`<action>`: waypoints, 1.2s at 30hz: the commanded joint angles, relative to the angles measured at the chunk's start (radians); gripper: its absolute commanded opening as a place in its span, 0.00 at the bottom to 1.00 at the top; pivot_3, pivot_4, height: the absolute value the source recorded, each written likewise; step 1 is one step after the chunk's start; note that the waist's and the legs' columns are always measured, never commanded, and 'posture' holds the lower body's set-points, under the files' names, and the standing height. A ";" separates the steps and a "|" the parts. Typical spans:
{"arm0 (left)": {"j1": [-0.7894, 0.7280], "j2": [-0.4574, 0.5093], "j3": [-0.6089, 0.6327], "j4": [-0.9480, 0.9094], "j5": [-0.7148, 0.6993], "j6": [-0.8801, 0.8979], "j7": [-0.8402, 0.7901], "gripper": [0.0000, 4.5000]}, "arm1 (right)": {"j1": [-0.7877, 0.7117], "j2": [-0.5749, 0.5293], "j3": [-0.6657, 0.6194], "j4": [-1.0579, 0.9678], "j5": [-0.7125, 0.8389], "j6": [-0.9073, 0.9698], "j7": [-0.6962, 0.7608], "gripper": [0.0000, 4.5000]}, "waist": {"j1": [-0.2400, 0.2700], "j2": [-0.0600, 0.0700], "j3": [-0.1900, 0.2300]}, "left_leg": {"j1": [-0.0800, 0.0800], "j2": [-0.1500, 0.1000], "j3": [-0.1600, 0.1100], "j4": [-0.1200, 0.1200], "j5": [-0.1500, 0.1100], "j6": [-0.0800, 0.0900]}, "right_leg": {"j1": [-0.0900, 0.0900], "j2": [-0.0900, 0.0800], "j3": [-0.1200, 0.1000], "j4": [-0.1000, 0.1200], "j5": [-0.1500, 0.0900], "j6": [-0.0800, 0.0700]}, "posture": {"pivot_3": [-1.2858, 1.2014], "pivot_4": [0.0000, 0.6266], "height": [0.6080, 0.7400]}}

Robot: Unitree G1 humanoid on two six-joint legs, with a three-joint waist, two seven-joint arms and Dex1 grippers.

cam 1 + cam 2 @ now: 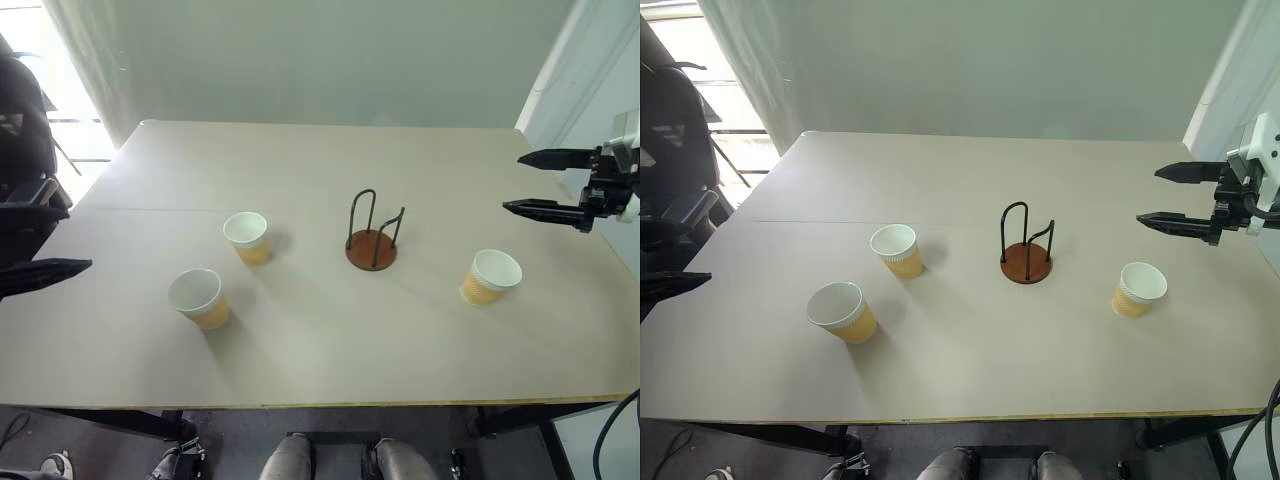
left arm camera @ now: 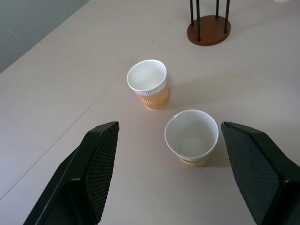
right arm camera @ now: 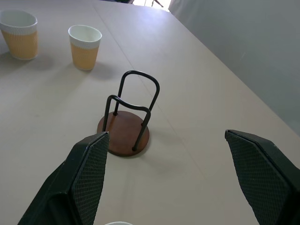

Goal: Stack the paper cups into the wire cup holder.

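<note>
3 ribbed paper cups (image 1: 247, 236) (tapered)

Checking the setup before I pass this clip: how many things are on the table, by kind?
Paper cups: 3, all upright on the table: one near the front left, one behind it, one on the right.
Wire cup holder: 1, no cup in it.
Total: 4.

The right claw (image 1: 528, 183) is held out level at the far right, its 2 black fingers spread wide apart and nothing gripped between them. The left claw (image 2: 168, 178) is likewise held wide open and empty, angled slightly downward.
</note>
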 commanded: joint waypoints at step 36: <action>-0.208 0.033 -0.173 0.053 -0.086 0.023 0.052 0.83 | 0.377 0.579 0.074 -0.702 0.316 0.510 -0.825 0.91 | 0.002 -0.003 -0.002 | -0.001 0.016 0.001 0.015 -0.006 -0.005 | 0.000 0.016 0.001 0.000 0.001 -0.017 | 0.52 0.24 1.00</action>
